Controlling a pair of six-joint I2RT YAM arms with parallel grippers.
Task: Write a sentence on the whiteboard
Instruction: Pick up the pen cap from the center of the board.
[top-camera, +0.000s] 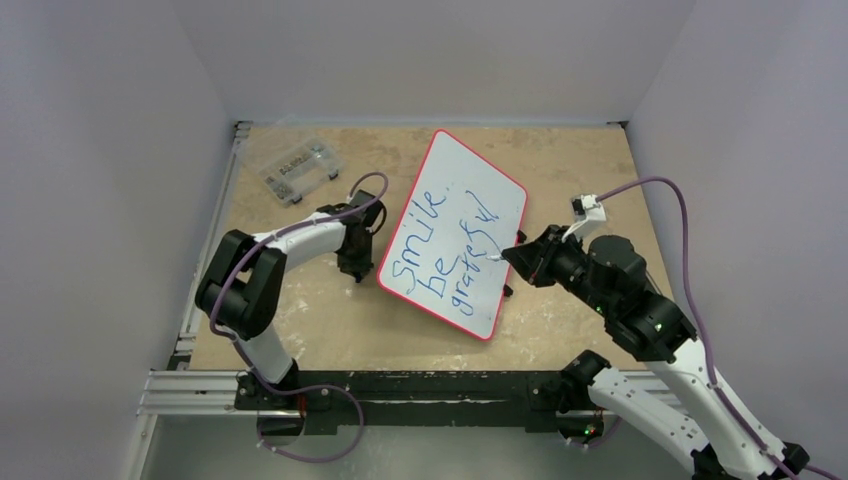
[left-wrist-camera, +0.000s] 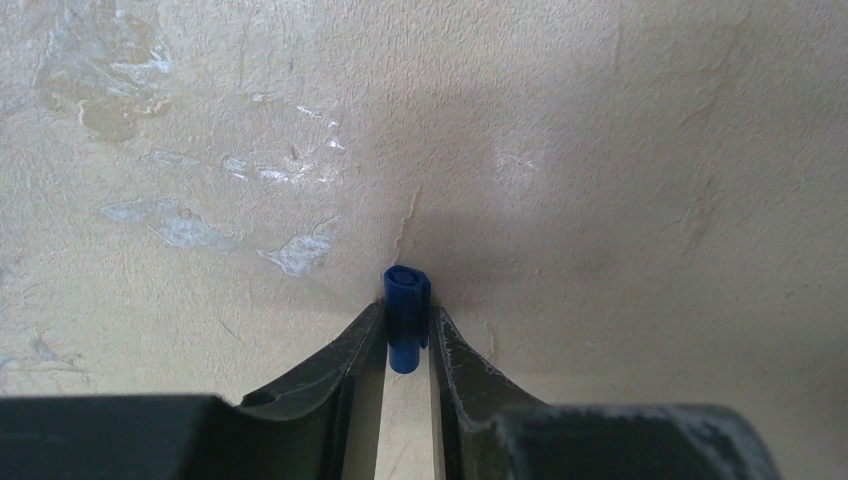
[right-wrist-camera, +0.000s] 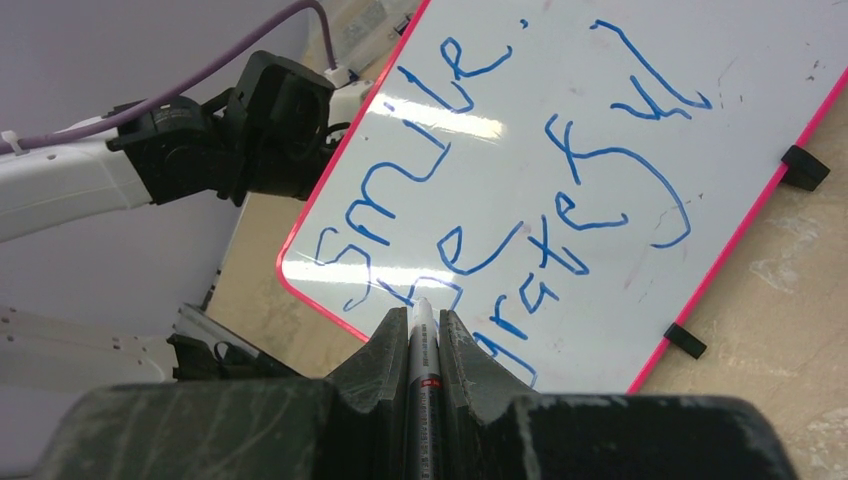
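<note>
"What does the sentence (top-camera: 447, 250) say?"

"'Smile be grateful.' It is in blue, in three slanted lines. It fills a big part of the whiteboard (top-camera: 462, 165)."

"Where is the whiteboard?"

"It lies in the middle of the tabletop (top-camera: 560, 160), turned a bit crooked, between the two arms."

"So is the writing done?"

"I think so. All three words are there, and I see no half-made letter. What may be left is to take the pen away and put its cap on."

"Who has the pen?"

"The right tool (right-wrist-camera: 422, 318). Its two fingers are squeezed shut on the pen (right-wrist-camera: 421, 360). The tip pokes out over the right side of the whiteboard, near the last word. I cannot tell if it touches."

"And the other one?"

"The left tool (left-wrist-camera: 408, 325) is just beside the whiteboard's left edge, low over bare tabletop. It is pinched almost closed on a small blue cap (left-wrist-camera: 406, 300), likely the pen's."

"Anything else?"

"A clear box (top-camera: 300, 170) of little parts, far back on the left, well apart from the whiteboard."
</note>
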